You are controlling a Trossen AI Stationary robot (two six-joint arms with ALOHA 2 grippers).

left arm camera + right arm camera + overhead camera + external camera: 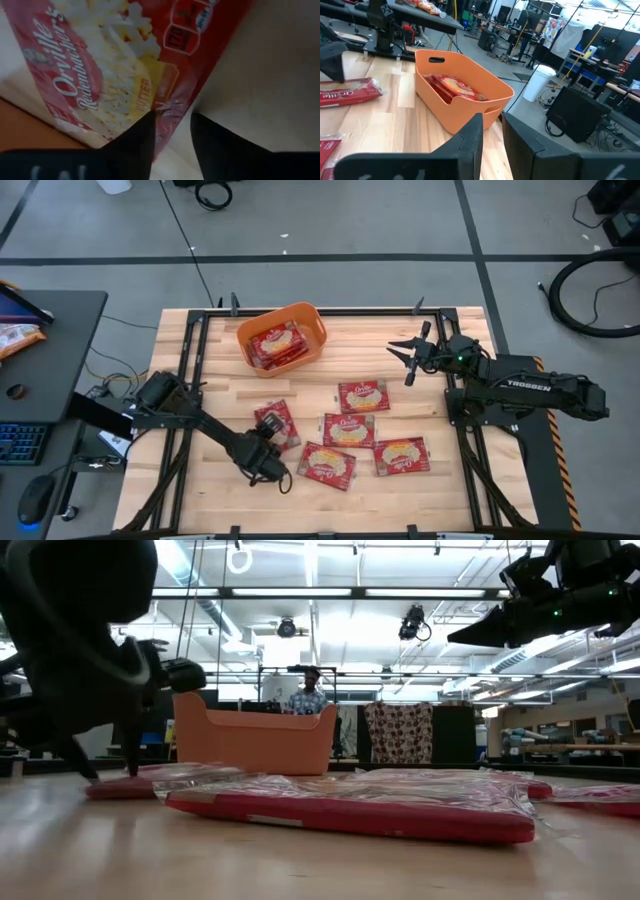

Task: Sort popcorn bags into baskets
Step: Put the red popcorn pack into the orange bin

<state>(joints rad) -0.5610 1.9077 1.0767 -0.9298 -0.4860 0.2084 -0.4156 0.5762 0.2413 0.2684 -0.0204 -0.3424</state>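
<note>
The orange basket (282, 335) (455, 102) stands at the table's far middle with red popcorn bags (452, 86) lying in it. Several more bags lie flat on the wood: one (277, 423) at left, and others (363, 396) (349, 430) (326, 465) (401, 455) in the middle. My left gripper (268, 455) (172, 125) is open and points down at the left edge of the left bag (100, 75). My right gripper (404, 360) (492, 125) is open and empty, raised right of the basket. My left gripper comes from above at the left bag's crinkled left edge (170, 107). One finger (137, 137) stands over the bag's printed face, the other (210, 142) over bare table beside it. The bag lies flat. I cannot tell whether the fingers touch it.
A black metal frame (190, 340) borders the table on its left, far and right sides. A dark desk (50, 350) with a keyboard and an orange packet (15, 335) stands to the left. A person (308, 695) stands far behind the table. Bare wood lies right of the basket.
</note>
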